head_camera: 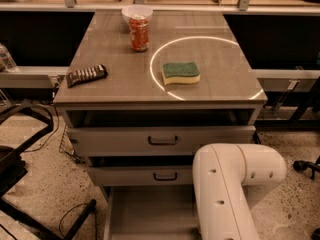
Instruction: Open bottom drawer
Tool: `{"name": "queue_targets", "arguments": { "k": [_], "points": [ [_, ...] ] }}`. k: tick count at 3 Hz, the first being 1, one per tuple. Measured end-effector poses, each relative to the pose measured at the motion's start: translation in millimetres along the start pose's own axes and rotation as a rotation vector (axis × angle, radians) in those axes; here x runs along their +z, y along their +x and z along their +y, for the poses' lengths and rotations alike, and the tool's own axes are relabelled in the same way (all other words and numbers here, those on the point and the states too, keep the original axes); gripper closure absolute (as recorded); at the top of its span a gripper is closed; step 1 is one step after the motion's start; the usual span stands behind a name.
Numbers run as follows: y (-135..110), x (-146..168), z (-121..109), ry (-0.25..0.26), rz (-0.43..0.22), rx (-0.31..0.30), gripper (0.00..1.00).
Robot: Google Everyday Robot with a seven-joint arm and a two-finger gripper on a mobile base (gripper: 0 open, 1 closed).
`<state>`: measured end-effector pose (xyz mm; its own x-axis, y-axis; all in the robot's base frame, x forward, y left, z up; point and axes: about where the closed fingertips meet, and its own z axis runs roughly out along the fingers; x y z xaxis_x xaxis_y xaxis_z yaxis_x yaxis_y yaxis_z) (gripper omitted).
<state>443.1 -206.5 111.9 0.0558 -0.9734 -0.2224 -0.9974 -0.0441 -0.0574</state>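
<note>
gripper out of view; sponge (180, 72) on cabinet top (120, 91), speckled floor (47, 181)

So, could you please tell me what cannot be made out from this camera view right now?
The gripper: out of view, past the bottom edge where the white arm runs off.
The bottom drawer: pulled out, but its front and handle are cut off below, and its right part is hidden by the arm.
The top drawer: inside too dark to see.
</note>
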Motion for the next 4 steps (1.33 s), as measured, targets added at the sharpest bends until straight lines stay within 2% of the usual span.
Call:
{"name": "queue_targets", "arguments": {
  "k": [1, 2, 4],
  "points": [
    [-0.9, 0.8, 0.4, -0.002, -0.001, -0.001, 0.90],
    [-1.6, 2.0, 1.6, -0.004, -0.002, -0.001, 0.58],
    [-2.8, 3.8, 3.5, -0.007, -0.004, -0.001, 0.12]
  ]
}}
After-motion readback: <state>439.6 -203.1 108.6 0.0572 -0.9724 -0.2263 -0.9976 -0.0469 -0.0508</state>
